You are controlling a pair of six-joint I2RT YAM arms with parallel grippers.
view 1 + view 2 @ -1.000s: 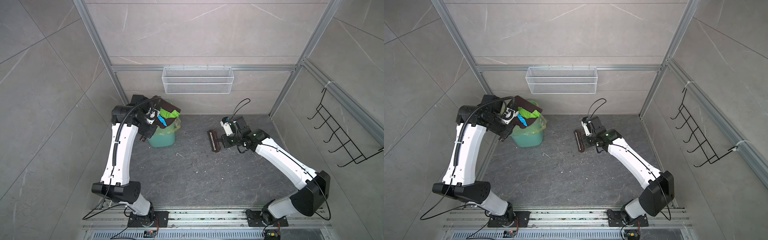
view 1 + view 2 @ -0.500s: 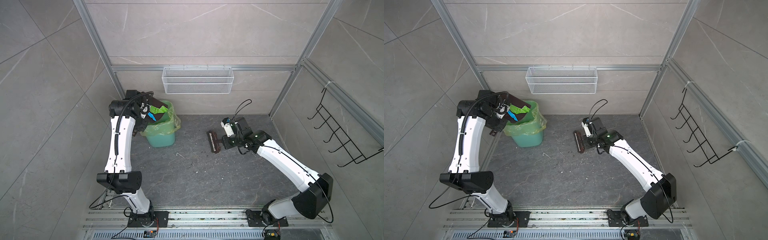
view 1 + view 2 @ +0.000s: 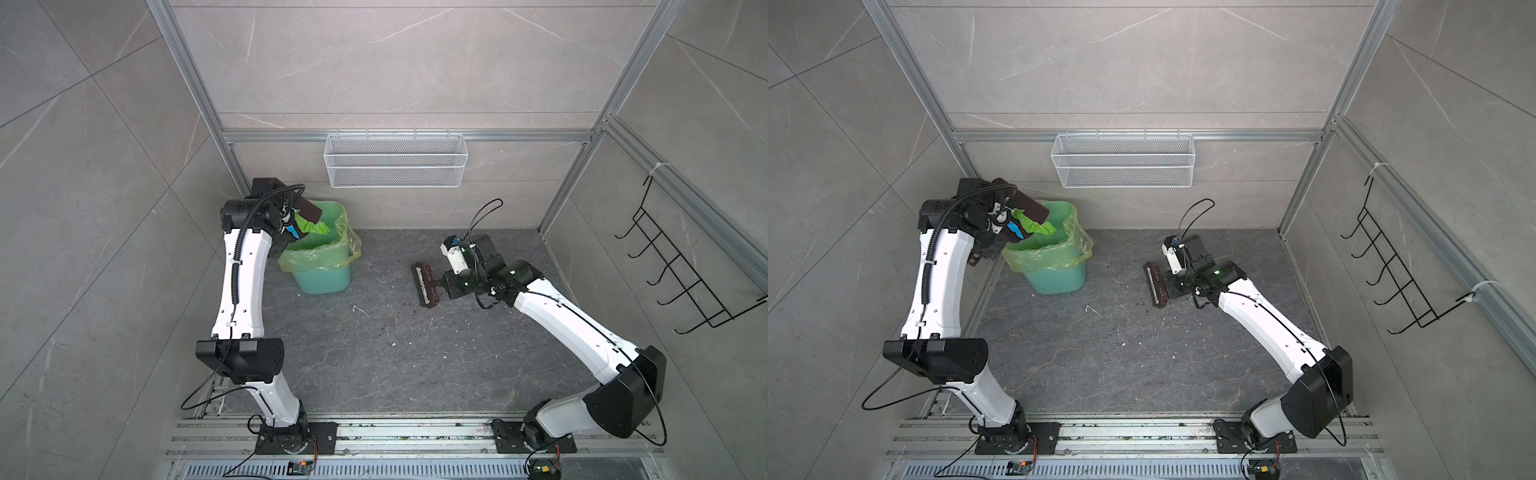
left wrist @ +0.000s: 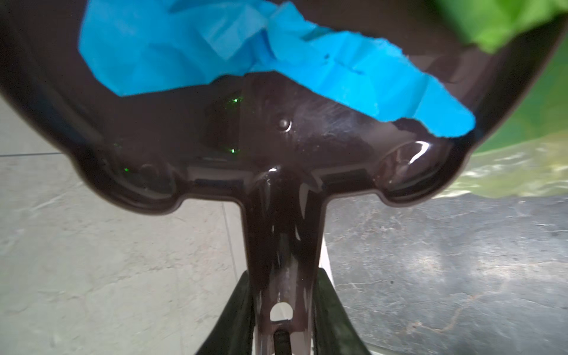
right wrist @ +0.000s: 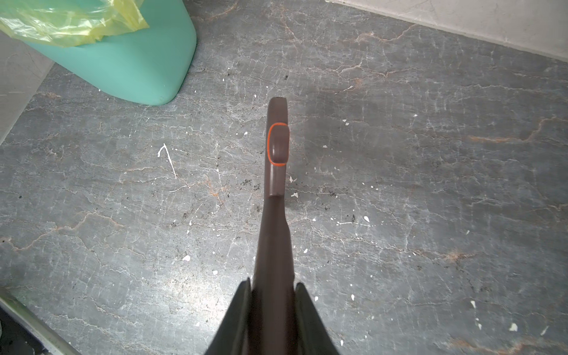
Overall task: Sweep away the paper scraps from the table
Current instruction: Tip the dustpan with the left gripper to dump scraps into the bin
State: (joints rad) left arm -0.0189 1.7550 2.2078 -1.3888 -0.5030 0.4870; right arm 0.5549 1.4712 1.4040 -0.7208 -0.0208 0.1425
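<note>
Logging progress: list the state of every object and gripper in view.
dustpan, tipped over the bin, holding blue and green paper scraps.
left gripper, shut on dustpan handle.
bin, upright, lined, open.
brush, low over the table.
right gripper, shut on brush handle.
table, white crumbs, no coloured scraps.

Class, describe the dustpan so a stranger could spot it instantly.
Find the green bin in the far left corner of the table. Tipped over it, clamped in the left gripper, is the dark brown dustpan. Unlike the brush opposite, it carries blue and green paper scraps.
</note>
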